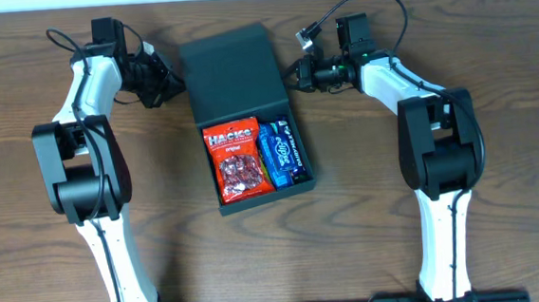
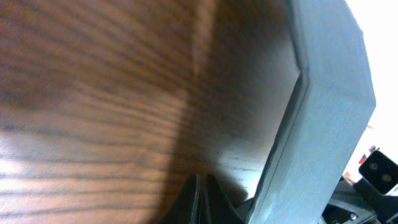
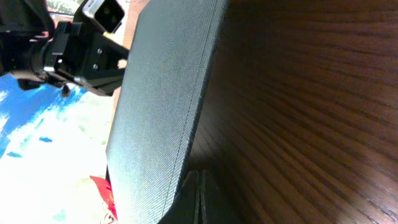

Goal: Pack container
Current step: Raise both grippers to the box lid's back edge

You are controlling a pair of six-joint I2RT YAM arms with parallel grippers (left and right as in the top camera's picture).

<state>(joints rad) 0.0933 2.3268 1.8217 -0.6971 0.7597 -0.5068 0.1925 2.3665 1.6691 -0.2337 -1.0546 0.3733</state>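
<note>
The dark teal container (image 1: 269, 197) sits at the table's centre with its flap lid (image 1: 231, 73) open toward the back. Inside lie a red Hacks candy bag (image 1: 237, 161), a blue bar (image 1: 272, 151) and a darker blue bar (image 1: 290, 149). My left gripper (image 1: 171, 82) is shut and empty, low on the table by the lid's left edge. In the left wrist view its fingers (image 2: 202, 200) meet beside the lid (image 2: 323, 124). My right gripper (image 1: 295, 73) is shut and empty by the lid's right edge. In the right wrist view its fingers (image 3: 199, 199) touch next to the lid (image 3: 161, 106).
Wooden table (image 1: 370, 230). Its back edge runs just behind both grippers. Black cables loop above each wrist (image 1: 355, 7). The two arm bases stand left and right of the container. The left arm's wrist (image 3: 87, 50) shows across the lid in the right wrist view.
</note>
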